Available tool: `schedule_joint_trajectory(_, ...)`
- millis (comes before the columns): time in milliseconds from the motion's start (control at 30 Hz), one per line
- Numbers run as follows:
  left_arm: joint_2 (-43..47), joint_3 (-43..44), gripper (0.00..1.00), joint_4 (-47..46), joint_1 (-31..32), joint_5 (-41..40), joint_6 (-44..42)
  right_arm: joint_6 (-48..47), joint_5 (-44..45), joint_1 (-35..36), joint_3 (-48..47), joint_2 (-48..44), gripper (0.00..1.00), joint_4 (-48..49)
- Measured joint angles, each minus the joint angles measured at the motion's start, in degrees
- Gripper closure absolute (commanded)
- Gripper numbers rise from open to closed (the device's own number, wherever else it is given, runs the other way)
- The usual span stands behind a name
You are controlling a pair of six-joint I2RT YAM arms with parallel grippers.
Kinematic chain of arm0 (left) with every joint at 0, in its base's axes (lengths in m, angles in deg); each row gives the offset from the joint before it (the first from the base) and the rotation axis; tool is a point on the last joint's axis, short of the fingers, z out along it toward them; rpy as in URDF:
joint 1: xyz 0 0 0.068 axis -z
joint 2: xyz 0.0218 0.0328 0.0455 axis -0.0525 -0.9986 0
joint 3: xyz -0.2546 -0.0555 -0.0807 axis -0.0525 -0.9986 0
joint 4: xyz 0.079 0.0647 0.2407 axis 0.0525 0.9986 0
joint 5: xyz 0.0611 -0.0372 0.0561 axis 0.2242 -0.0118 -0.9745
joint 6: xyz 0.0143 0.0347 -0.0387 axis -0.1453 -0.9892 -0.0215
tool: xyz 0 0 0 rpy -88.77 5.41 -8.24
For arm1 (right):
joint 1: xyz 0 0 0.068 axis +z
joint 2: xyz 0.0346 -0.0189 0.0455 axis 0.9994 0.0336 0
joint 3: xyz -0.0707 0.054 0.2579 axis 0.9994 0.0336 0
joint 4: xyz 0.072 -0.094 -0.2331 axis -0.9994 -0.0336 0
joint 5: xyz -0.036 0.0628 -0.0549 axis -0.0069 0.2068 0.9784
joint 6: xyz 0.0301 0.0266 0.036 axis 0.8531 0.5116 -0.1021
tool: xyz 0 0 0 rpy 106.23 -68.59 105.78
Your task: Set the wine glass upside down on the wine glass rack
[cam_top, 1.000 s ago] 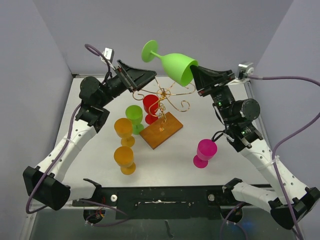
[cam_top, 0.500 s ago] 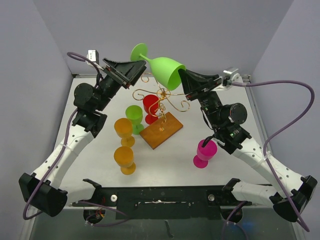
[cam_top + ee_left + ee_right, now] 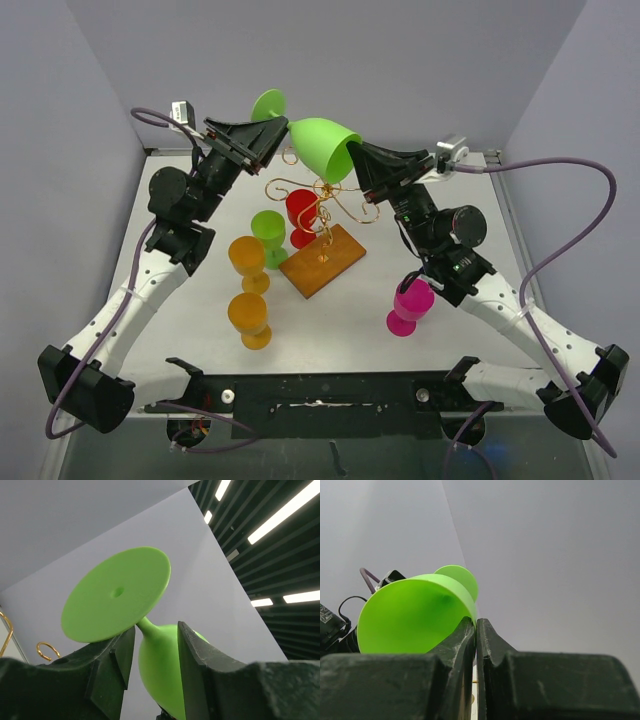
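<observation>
Both white-and-black arms reach up and inward, tips almost meeting; left black two-finger gripper (image 3: 264, 140) has its jaws apart, straddling the stem of a lime-green plastic wine glass (image 3: 320, 145), and right black two-finger gripper (image 3: 358, 160) is pinched tight on the rim.

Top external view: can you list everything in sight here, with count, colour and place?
wine glass: one, light green, tilted in the air above the rack
wine glass rack: one, gold wire on brown wooden base, mid-table
red glass: one, red, beside the rack's post
small green glass: one, green, left of the rack's base
orange glasses: two, orange, further left
pink glass: one, magenta, right of the rack
table: one, pale grey, under everything
left gripper: one, black, open astride the stem
right gripper: one, black, shut on the bowl's rim
</observation>
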Motion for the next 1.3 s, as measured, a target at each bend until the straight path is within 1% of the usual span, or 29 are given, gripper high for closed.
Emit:
schedule_joint_trajectory(267,-0.1,0.0,0.74,0.0,0.1,-0.5,0.3,1.1,-1.7,0.0,0.7,0.4,1.0,0.8)
schedule_joint_trajectory(467,-0.2,-0.6,0.87,-1.4,0.0,-0.7,1.3,2.2,-2.9,-0.1,1.5,0.5,1.0,1.0)
schedule_joint_trajectory(500,-0.2,-0.7,0.91,-1.8,0.0,-0.7,1.5,2.4,-3.0,-0.1,1.7,0.5,1.0,1.0)
schedule_joint_trajectory(533,-0.2,-0.8,0.97,-2.1,0.0,-0.8,1.7,2.6,-3.2,-0.1,1.9,0.5,1.0,1.0)
schedule_joint_trajectory(567,-0.2,-0.8,1.0,-2.5,0.0,-0.9,2.0,2.9,-3.3,-0.1,2.1,0.5,1.0,0.9)
schedule_joint_trajectory(600,-0.2,-0.8,1.0,-2.9,0.0,-0.9,2.5,3.2,-3.3,-0.1,2.3,0.5,0.97,0.8)
schedule_joint_trajectory(667,-0.1,-0.8,1.0,-4.1,0.0,-1.0,2.8,3.9,-3.7,-0.1,2.9,0.5,0.88,0.1)
schedule_joint_trajectory(833,0.0,-0.8,1.0,-3.9,0.0,-0.6,0.8,6.4,-4.7,0.0,3.1,0.1,0.63,-3.2)
schedule_joint_trajectory(900,0.1,-0.8,1.0,-3.1,-0.3,0.0,-0.6,7.4,-4.7,0.1,3.1,-0.6,0.51,-5.2)
schedule_joint_trajectory(933,0.2,-0.8,1.0,-2.3,-0.9,0.6,-1.5,7.9,-4.6,0.2,3.1,-1.3,0.48,-6.6)
schedule_joint_trajectory(1000,0.4,-0.8,1.0,-0.9,-2.5,1.7,-2.6,8.5,-4.3,0.3,3.1,-2.9,0.45,-9.1)
schedule_joint_trajectory(1067,0.8,-0.8,1.0,1.3,-6.3,3.5,-4.1,9.0,-3.8,0.3,3.1,-5.2,0.43,-12.1)
schedule_joint_trajectory(1233,1.2,2.6,1.0,9.0,-16.2,8.1,-9.5,9.4,-2.0,0.3,3.1,-12.3,0.41,-18.5)
schedule_joint_trajectory(1300,1.5,4.3,1.0,11.4,-17.9,9.3,-12.3,9.4,-1.5,0.3,3.1,-13.8,0.41,-20.2)
